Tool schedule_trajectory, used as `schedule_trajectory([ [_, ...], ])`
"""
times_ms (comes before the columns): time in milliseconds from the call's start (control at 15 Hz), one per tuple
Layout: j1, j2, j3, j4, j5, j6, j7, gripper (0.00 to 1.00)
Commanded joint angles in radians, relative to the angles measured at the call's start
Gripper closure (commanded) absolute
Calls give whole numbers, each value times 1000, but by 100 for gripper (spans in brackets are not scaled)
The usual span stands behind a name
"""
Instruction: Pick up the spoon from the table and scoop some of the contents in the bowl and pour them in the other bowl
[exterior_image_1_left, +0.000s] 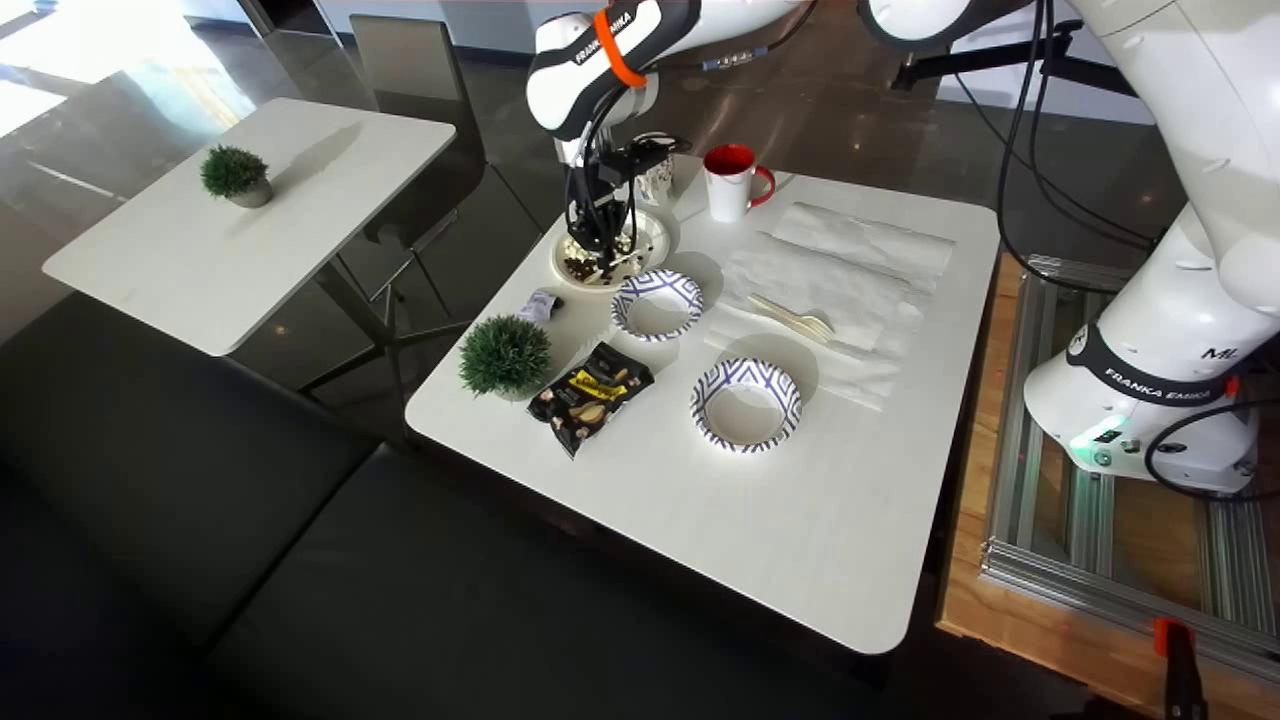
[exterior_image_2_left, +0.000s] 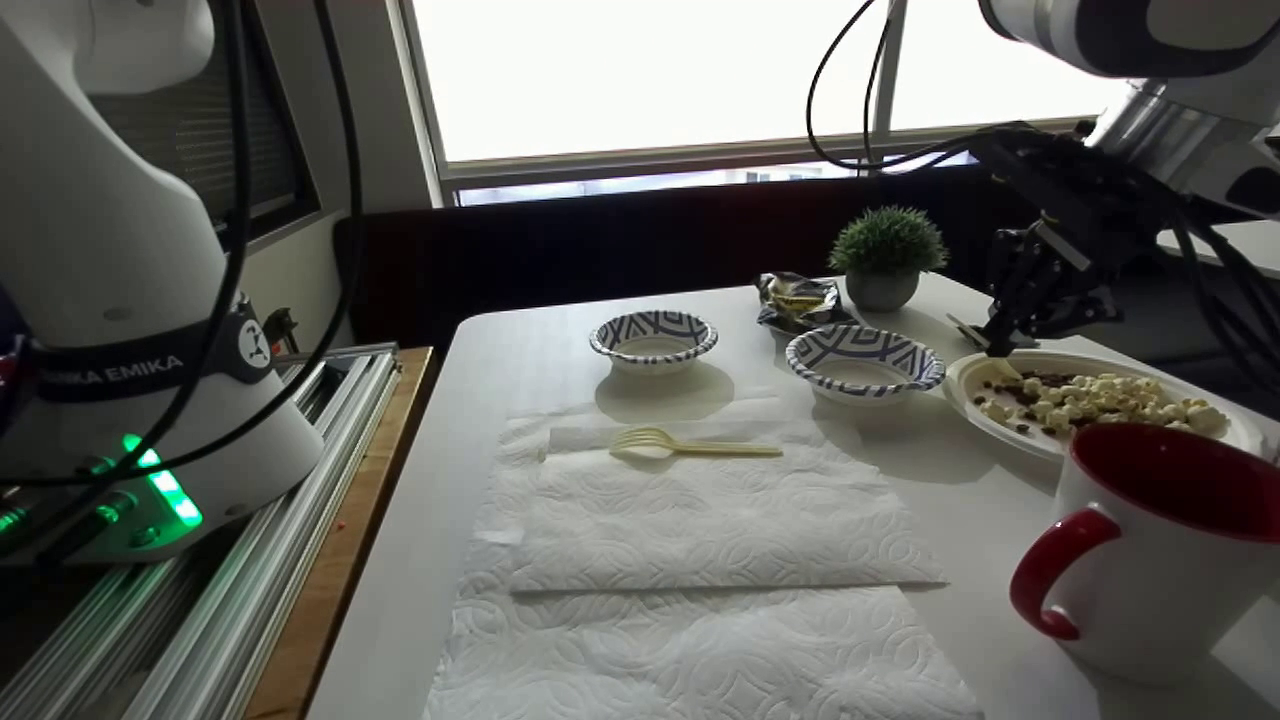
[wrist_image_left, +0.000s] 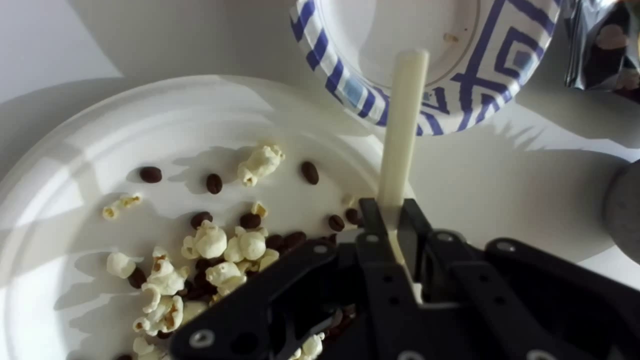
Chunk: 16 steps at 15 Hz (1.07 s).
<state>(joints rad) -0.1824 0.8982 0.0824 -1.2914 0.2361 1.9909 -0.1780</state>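
The plain white bowl (exterior_image_1_left: 655, 235) stands at the table's far end. It holds popcorn and dark beans, the contents (wrist_image_left: 210, 245); its rim also shows in an exterior view (exterior_image_2_left: 975, 425). My gripper (wrist_image_left: 390, 215) is shut on the spoon's pale handle (wrist_image_left: 405, 125), low over this bowl's edge. The handle sticks out past the fingertips; the spoon's head is hidden behind the gripper. A blue-patterned white bowl (exterior_image_1_left: 658, 315) stands right beside the plain bowl, with a crumb inside in the wrist view (wrist_image_left: 345, 95). A second patterned bowl (exterior_image_1_left: 745, 415) stands farther off.
A red-and-white mug (exterior_image_1_left: 730, 185) and a patterned cup (exterior_image_1_left: 655, 180) stand near the gripper. A pale fork (exterior_image_2_left: 690, 447) lies on paper towels (exterior_image_2_left: 700, 540). A black snack bag (exterior_image_1_left: 592, 395), a silvery packet (exterior_image_1_left: 540, 305) and a potted plant (exterior_image_1_left: 505, 355) line the other side.
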Motion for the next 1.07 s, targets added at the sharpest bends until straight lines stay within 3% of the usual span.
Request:
schedule_trajectory([
  [0, -4, 61, 2, 105, 29, -57, 38, 97],
  [1000, -12, 167, -3, 257, 33, -70, 128, 97],
])
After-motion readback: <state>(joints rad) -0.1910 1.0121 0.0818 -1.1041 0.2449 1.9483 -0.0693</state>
